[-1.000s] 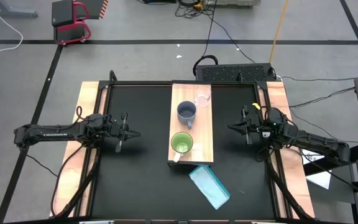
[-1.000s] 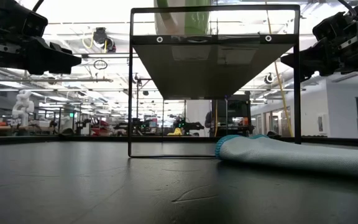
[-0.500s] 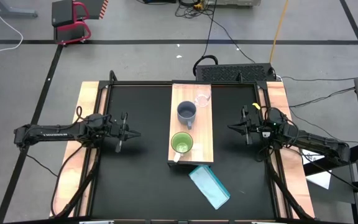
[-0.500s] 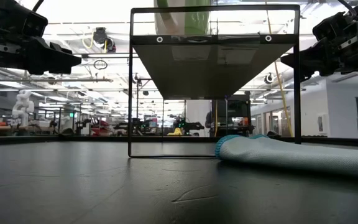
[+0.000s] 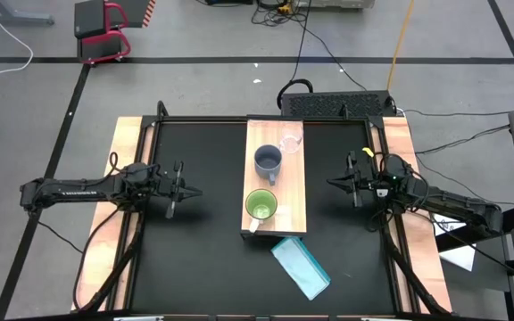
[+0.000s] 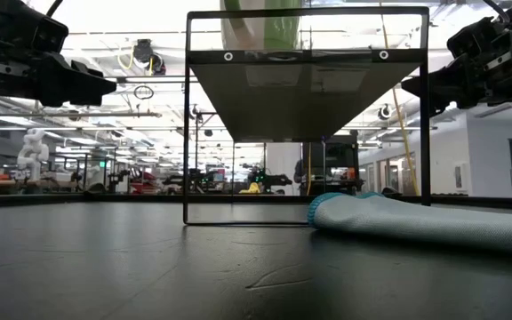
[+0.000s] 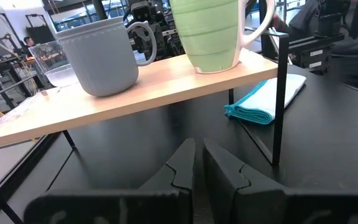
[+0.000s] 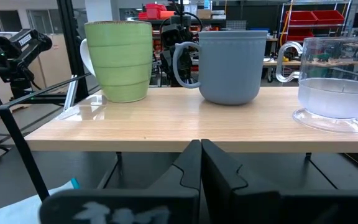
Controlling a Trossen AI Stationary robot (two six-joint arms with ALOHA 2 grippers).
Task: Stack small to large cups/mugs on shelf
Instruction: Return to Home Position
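Observation:
Three vessels stand upright in a row on the light-wood shelf (image 5: 294,192): the clear glass cup (image 5: 290,141) at the far end, the grey-blue mug (image 5: 268,161) in the middle, the green mug (image 5: 261,207) at the near end. The wrist views show the same row: green mug (image 8: 119,60), grey-blue mug (image 8: 230,66), glass cup (image 8: 339,84). My left gripper (image 5: 191,191) hovers left of the shelf, shut and empty, pointing at it. My right gripper (image 5: 333,184) hovers right of the shelf, shut and empty. In the left wrist view the shut gripper (image 7: 199,160) faces the shelf (image 7: 104,106).
A folded light-blue cloth (image 5: 302,267) lies on the black mat just near the shelf's near end, also the cloth (image 6: 416,222) in the low view. The shelf rests on thin black metal legs (image 6: 186,124). Wooden strips line the table's left and right edges.

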